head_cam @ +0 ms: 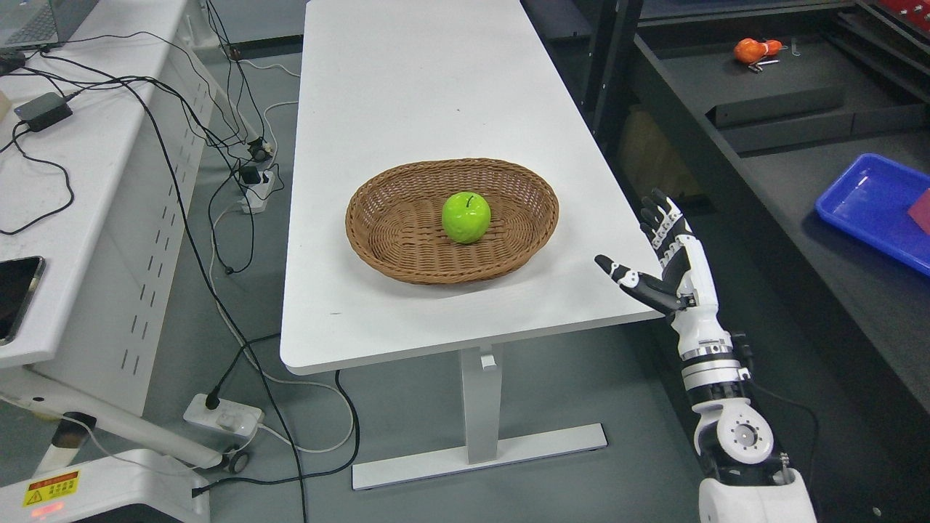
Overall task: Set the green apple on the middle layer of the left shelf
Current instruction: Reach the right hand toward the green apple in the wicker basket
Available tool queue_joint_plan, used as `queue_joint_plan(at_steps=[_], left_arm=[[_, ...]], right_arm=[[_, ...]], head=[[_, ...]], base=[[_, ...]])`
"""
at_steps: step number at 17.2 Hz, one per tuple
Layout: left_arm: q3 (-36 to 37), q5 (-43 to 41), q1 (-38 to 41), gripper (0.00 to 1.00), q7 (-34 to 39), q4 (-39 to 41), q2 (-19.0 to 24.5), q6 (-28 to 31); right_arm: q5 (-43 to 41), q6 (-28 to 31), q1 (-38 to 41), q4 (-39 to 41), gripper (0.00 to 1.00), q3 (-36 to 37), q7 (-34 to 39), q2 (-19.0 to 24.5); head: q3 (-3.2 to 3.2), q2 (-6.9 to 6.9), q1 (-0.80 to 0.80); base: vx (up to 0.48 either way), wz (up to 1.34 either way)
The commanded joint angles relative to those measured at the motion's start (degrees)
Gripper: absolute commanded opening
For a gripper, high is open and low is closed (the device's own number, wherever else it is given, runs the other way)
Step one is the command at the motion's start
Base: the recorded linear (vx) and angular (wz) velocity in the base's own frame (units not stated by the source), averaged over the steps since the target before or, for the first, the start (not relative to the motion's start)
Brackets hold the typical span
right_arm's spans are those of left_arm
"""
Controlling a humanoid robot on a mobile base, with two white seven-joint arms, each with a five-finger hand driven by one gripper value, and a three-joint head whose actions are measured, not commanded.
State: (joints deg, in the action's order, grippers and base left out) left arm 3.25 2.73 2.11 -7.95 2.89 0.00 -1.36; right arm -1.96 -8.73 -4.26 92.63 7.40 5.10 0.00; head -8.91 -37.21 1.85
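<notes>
A bright green apple (466, 216) with a dark stem sits in the middle of an oval brown wicker basket (378, 218) on a long white table (407, 87). My right hand (657, 250) is open, fingers spread and empty. It hovers at the table's right front corner, to the right of the basket and apart from it. Its white and black forearm comes up from the lower right. My left arm is out of view.
A dark shelf unit (785, 116) stands at the right with a blue tray (868, 207) and an orange object (755, 51). A white desk (94, 160) with cables, a power adapter and a phone stands at the left. Power strips lie on the grey floor.
</notes>
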Motion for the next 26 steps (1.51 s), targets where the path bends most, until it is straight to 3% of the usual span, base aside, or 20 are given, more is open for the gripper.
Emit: queue_joint_plan(at_steps=[1, 4, 6, 7, 10, 11, 15, 17, 22, 26], left_arm=[[0.00, 0.00, 0.00, 1.00, -0.05, -0.07, 1.00, -0.05], [0.00, 0.00, 0.00, 1.00, -0.05, 0.01, 1.00, -0.05], [0.00, 0.00, 0.00, 1.00, -0.05, 0.01, 1.00, -0.05], [0.00, 0.00, 0.00, 1.00, -0.05, 0.01, 1.00, -0.05], [0.00, 0.00, 0.00, 1.00, -0.05, 0.01, 1.00, -0.05], [0.00, 0.00, 0.00, 1.00, 0.04, 0.01, 1.00, -0.05], [0.00, 0.00, 0.00, 1.00, 0.04, 0.01, 1.00, -0.14], [0.00, 0.00, 0.00, 1.00, -0.05, 0.01, 1.00, -0.05], [0.00, 0.00, 0.00, 1.00, 0.04, 0.01, 1.00, -0.05], [0.00, 0.00, 0.00, 1.00, -0.05, 0.01, 1.00, -0.14]], right_arm=[[-0.94, 0.38, 0.21, 0.10, 1.00, -0.89, 0.60, -1.00], [-1.29, -0.75, 0.83, 0.10, 1.00, -0.02, 0.70, -1.00], [-0.33, -4.69, 0.66, 0.36, 1.00, -0.28, 0.78, -1.00], [1.94, -6.63, 0.48, 0.45, 1.00, -1.06, 0.87, -3.05], [19.57, -6.57, -1.70, 1.15, 1.00, -6.34, 1.05, -11.31], [19.80, -6.13, -1.89, 1.24, 1.00, -6.35, 1.57, -11.95], [19.63, -9.17, -2.94, 3.96, 1.00, -6.78, 6.48, -12.04], [19.80, -10.87, -6.61, 3.97, 0.98, -11.68, 14.45, -11.95], [23.30, -7.97, -16.38, 3.27, 0.97, -19.51, 16.52, -12.92], [28.24, -5.42, -21.41, -4.64, 0.97, -25.93, 18.09, -12.92]], head=[[0.00, 0.00, 0.00], [0.00, 0.00, 0.00], [0.00, 0.00, 0.00], [0.00, 0.00, 0.00], [0.00, 0.00, 0.00], [0.00, 0.00, 0.00], [0.00, 0.00, 0.00], [0.00, 0.00, 0.00], [0.00, 0.00, 0.00], [0.00, 0.00, 0.00]], base=[[0.000, 0.00], [0.000, 0.00], [0.000, 0.00], [0.000, 0.00], [0.000, 0.00], [0.000, 0.00], [0.000, 0.00], [0.011, 0.00], [0.122, -0.02], [0.234, -0.03]])
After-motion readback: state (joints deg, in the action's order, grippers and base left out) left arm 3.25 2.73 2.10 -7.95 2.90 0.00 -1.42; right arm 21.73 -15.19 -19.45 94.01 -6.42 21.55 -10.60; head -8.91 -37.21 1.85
